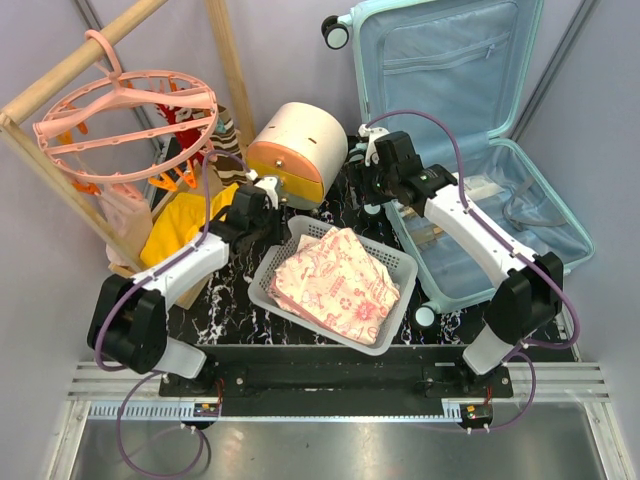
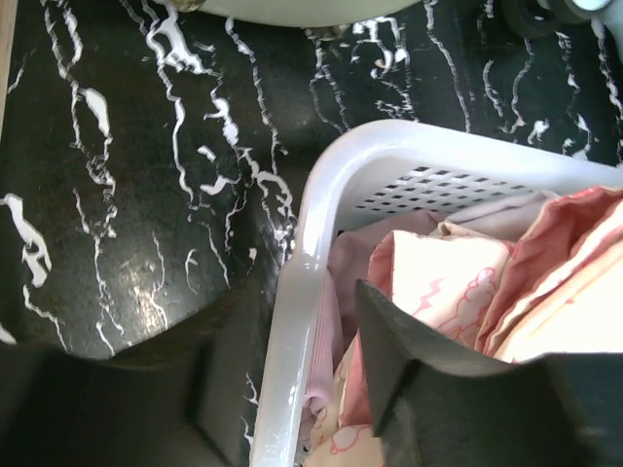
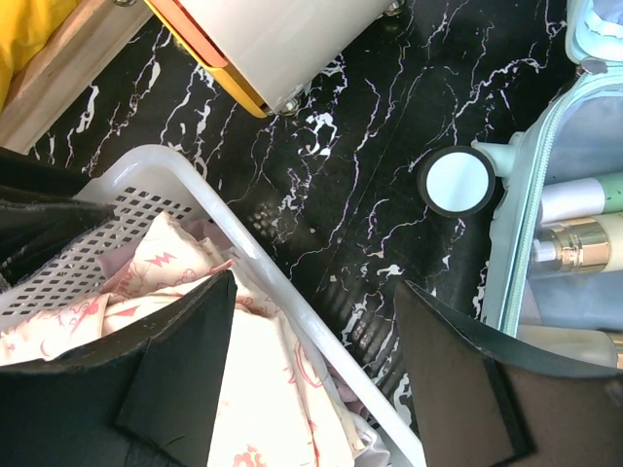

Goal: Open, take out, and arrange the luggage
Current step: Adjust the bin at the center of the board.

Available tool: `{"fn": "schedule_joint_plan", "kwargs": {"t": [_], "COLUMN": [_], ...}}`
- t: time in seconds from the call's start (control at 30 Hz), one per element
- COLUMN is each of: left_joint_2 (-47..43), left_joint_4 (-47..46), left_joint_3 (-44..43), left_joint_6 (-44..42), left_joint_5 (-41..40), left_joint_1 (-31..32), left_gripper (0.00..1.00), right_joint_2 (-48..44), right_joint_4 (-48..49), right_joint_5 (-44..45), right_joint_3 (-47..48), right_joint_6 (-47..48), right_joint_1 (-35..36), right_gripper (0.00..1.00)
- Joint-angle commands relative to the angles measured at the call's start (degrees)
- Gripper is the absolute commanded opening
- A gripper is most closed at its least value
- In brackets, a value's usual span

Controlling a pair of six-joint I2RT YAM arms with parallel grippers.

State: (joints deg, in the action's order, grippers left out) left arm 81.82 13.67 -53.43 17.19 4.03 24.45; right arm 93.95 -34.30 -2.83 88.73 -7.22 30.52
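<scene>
At the left, the left gripper [image 2: 292, 321] is seen with its jaws apart, set astride the far-left rim of the white perforated basket [image 1: 270, 262]: one finger is outside over the black marbled tabletop [image 2: 146, 195], the other inside over the folded pink-patterned cloth [image 1: 335, 285]. No clamping on the rim can be made out.

Towards the middle, the right gripper [image 3: 316, 292] is held beyond the middle of the basket's far rim, jaws likewise wide apart, with nothing gripped.

To the right of that gripper lies the luggage [image 1: 530, 215], already opened. Its lower shell is laid flat on the table, its lid [image 1: 440, 60] is propped up at the far end, and its long axis runs from left to right. One wheel [image 3: 456, 180] is just beside the right gripper, and bottles [image 3: 584, 238] are visible in the shell beyond its edge.

The coming reach is judged to belong to the right arm, which is much the nearer. A swing rightward over the shell's edge would be needed, along the long axis.
</scene>
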Motion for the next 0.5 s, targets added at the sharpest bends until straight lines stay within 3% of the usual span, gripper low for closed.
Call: {"fn": "schedule_joint_plan", "kwargs": {"t": [0.0, 0.17, 0.47], "left_joint_2": [-2.8, -6.7, -14.4], "left_joint_4": [-2.6, -1.1, 0.6], "left_joint_3": [2.0, 6.6, 13.2], "left_joint_6": [-2.6, -0.8, 3.1], "left_joint_5": [4.6, -0.8, -2.5], "left_joint_1": [0.0, -0.2, -0.4], "left_gripper": [0.33, 0.17, 0.13], "right_joint_2": [0.9, 3.1, 6.2], "right_joint_4": [1.3, 1.2, 0.5], "right_joint_5": [-2.2, -3.8, -5.6], "right_joint_3": [2.3, 4.3, 7.0], "right_joint_6": [0.8, 0.8, 1.6], "right_joint_1": [-0.5, -0.5, -0.5], "right_gripper": [0.75, 0.74, 0.74]}}
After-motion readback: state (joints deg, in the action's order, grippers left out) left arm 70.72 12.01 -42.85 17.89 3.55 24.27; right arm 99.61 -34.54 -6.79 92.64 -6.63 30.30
